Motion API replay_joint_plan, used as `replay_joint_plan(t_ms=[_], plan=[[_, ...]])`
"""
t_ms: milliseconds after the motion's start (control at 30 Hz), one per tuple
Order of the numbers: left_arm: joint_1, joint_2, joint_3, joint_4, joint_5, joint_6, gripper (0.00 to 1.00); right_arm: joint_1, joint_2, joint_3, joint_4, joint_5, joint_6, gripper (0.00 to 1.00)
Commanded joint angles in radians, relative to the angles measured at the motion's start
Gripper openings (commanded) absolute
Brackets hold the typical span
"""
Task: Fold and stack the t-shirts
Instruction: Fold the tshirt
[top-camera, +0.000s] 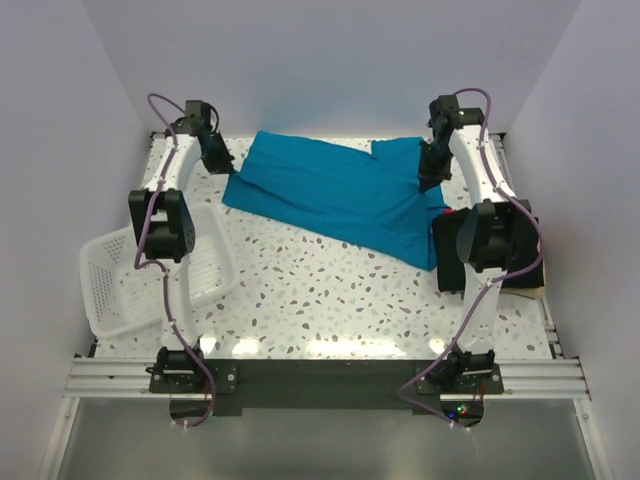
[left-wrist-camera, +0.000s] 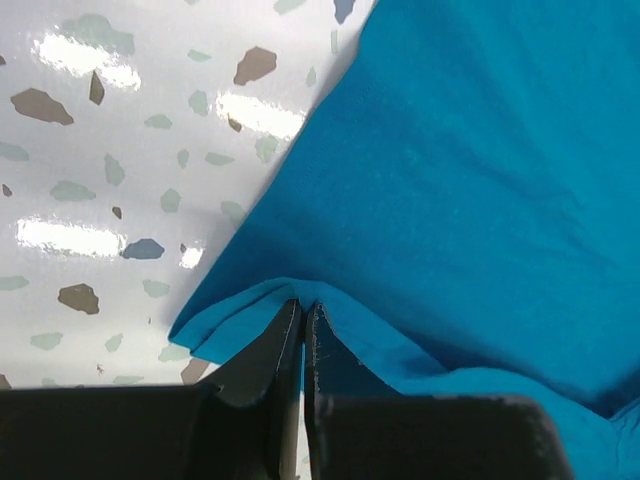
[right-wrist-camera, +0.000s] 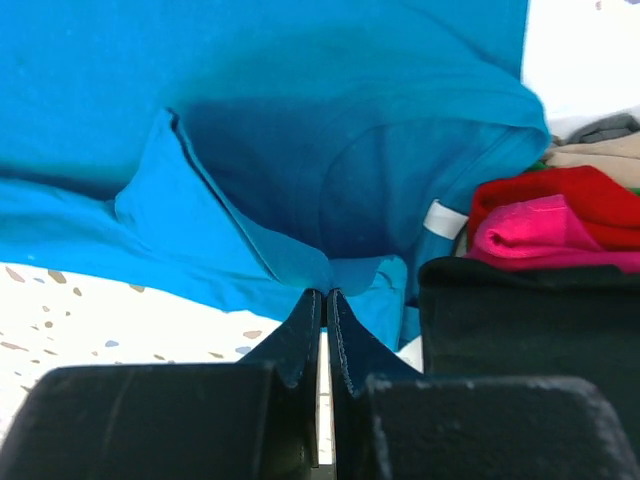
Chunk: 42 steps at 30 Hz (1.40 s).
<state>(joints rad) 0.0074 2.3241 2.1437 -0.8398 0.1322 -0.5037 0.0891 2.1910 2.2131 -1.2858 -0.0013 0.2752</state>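
Teal t-shirt lies spread across upper middle of top view, on far part of worktop; right side rumpled.
Left pincer clamped tight on fold at shirt's left edge. Right pincer clamped tight on fold near sleeve.
Two-point hold probably meant for lifting and flattening.
Black t-shirt folded at right, just beside teal cloth; red and pink garments behind it crowd that edge.
Basket at lower left, close to shirt's left corner.
Bare worktop at centre gives room to drag shirt nearer.

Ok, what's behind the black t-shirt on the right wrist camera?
Folded red cloth over pink cloth, with beige and grey cloth farther back; the teal t-shirt lies to their left. The black t-shirt covers their lower parts and whatever they rest on.
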Motion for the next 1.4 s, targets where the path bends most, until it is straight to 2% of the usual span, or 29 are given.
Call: replay_joint_plan(t_ms=[0, 300, 367, 433, 467, 567, 600, 633, 700, 733, 800, 900, 1033, 1200, 1367], plan=[[0.023, -0.005, 0.058, 0.088, 0.015, -0.039, 0.00, -0.023, 0.000, 0.065, -0.024, 0.024, -0.011, 0.00], [0.023, 0.052, 0.076, 0.125, 0.076, -0.078, 0.00, -0.054, 0.047, 0.108, -0.026, 0.009, -0.013, 0.00], [0.023, 0.073, 0.082, 0.137, 0.099, -0.084, 0.05, -0.057, 0.065, 0.132, -0.029, 0.006, -0.019, 0.00], [0.025, 0.084, 0.081, 0.162, 0.110, -0.094, 0.15, -0.060, 0.090, 0.149, -0.027, 0.003, -0.021, 0.00], [0.023, 0.093, 0.081, 0.171, 0.118, -0.098, 0.17, -0.061, 0.098, 0.161, -0.021, 0.003, -0.022, 0.00], [0.023, 0.103, 0.081, 0.206, 0.119, -0.102, 0.35, -0.068, 0.128, 0.177, 0.012, 0.003, -0.021, 0.00], [0.025, 0.103, 0.081, 0.214, 0.116, -0.105, 0.49, -0.071, 0.136, 0.180, 0.025, 0.004, -0.013, 0.00], [0.025, 0.104, 0.079, 0.223, 0.115, -0.107, 0.55, -0.074, 0.153, 0.183, 0.049, 0.006, -0.007, 0.09], [0.025, 0.101, 0.078, 0.225, 0.107, -0.108, 0.62, -0.084, 0.168, 0.186, 0.075, 0.018, 0.011, 0.32], [0.022, 0.089, 0.062, 0.231, 0.104, -0.110, 0.64, -0.088, 0.176, 0.184, 0.104, 0.035, 0.019, 0.60], [0.014, 0.070, 0.032, 0.249, 0.096, -0.108, 0.68, -0.086, 0.174, 0.184, 0.126, 0.050, 0.027, 0.76], [0.000, 0.017, -0.051, 0.271, 0.083, -0.107, 0.70, -0.086, 0.125, 0.148, 0.166, 0.057, 0.024, 0.83], [-0.046, -0.038, -0.180, 0.304, 0.078, -0.131, 0.72, -0.080, -0.008, -0.013, 0.265, 0.015, -0.007, 0.84], [-0.052, -0.043, -0.287, 0.353, 0.150, -0.189, 0.73, -0.025, -0.160, -0.246, 0.339, -0.071, -0.019, 0.84], [-0.032, -0.043, -0.361, 0.329, 0.098, -0.197, 0.74, 0.056, -0.192, -0.420, 0.394, -0.112, 0.008, 0.84]])
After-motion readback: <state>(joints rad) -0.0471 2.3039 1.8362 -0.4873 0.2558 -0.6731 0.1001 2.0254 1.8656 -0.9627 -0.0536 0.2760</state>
